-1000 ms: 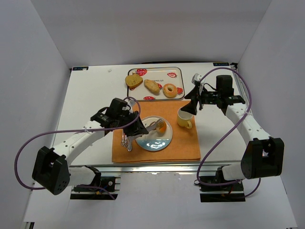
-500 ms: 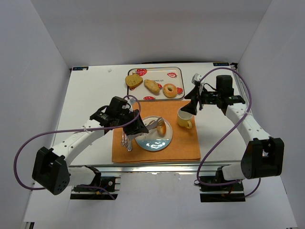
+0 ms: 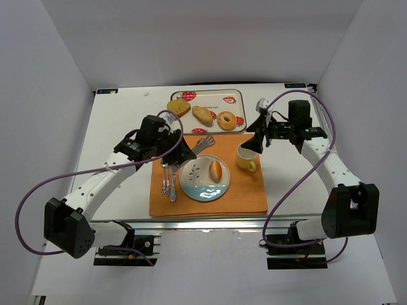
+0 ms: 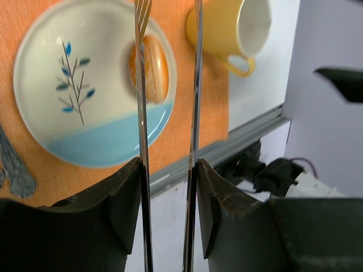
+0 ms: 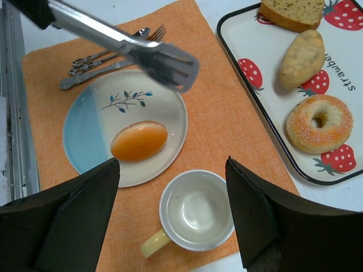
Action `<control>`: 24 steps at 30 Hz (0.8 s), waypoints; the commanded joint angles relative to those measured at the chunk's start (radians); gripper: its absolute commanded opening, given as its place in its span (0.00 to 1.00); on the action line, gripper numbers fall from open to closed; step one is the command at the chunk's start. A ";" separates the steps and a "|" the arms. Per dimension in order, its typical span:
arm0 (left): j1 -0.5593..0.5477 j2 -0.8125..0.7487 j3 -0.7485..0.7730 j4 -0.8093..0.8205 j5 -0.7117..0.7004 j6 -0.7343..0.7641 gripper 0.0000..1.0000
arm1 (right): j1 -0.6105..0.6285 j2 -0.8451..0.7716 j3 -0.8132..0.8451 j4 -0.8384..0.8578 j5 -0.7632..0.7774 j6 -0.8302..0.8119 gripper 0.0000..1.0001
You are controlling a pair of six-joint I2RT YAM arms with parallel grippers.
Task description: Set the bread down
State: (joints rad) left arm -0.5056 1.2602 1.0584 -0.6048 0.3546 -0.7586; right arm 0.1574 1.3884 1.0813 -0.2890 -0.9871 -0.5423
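Top cam high at the near side, facing down on the whole table [image 3: 121,127]; both wrist cams close, angled down, all sharing plate [image 3: 196,182] and cup [image 3: 247,156].

Bread roll [image 3: 216,169] on plate [image 3: 196,187], tongs [image 3: 204,144] nearby

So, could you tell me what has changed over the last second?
The tongs in the left gripper let go of the roll, now lying on the plate, and drew back towards the tray. The right gripper, cup and cutlery stayed put.
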 commanded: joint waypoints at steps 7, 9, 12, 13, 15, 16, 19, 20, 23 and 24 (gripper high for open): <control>0.096 0.148 0.025 0.343 -0.037 -0.246 0.52 | -0.004 -0.034 -0.024 0.019 -0.035 -0.013 0.80; 0.120 0.195 0.014 0.411 -0.039 -0.342 0.52 | -0.004 -0.038 -0.030 0.021 -0.035 -0.013 0.80; 0.157 0.235 0.005 0.522 -0.035 -0.442 0.52 | -0.004 -0.049 -0.043 0.024 -0.033 -0.018 0.80; 0.173 0.258 -0.004 0.571 -0.032 -0.465 0.52 | -0.004 -0.055 -0.044 0.028 -0.033 -0.018 0.80; 0.187 0.281 -0.020 0.615 -0.029 -0.534 0.52 | -0.004 -0.058 -0.055 0.036 -0.033 -0.013 0.80; 0.197 0.310 -0.026 0.649 -0.019 -0.550 0.52 | -0.004 -0.061 -0.057 0.040 -0.033 -0.010 0.80; 0.199 0.344 -0.028 0.681 0.003 -0.579 0.52 | -0.005 -0.065 -0.064 0.050 -0.032 -0.005 0.80; 0.199 0.358 -0.029 0.689 0.004 -0.587 0.52 | -0.005 -0.068 -0.066 0.051 -0.031 -0.007 0.80; 0.202 0.390 -0.026 0.724 0.014 -0.610 0.52 | -0.009 -0.066 -0.067 0.053 -0.033 -0.007 0.80; 0.203 0.398 -0.021 0.731 0.017 -0.616 0.52 | -0.009 -0.063 -0.067 0.054 -0.033 -0.005 0.80</control>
State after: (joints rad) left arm -0.3031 1.6638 1.0355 0.0349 0.3408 -1.3212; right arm 0.1570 1.3487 1.0168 -0.2657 -0.9977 -0.5495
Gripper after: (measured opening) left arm 0.519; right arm 0.798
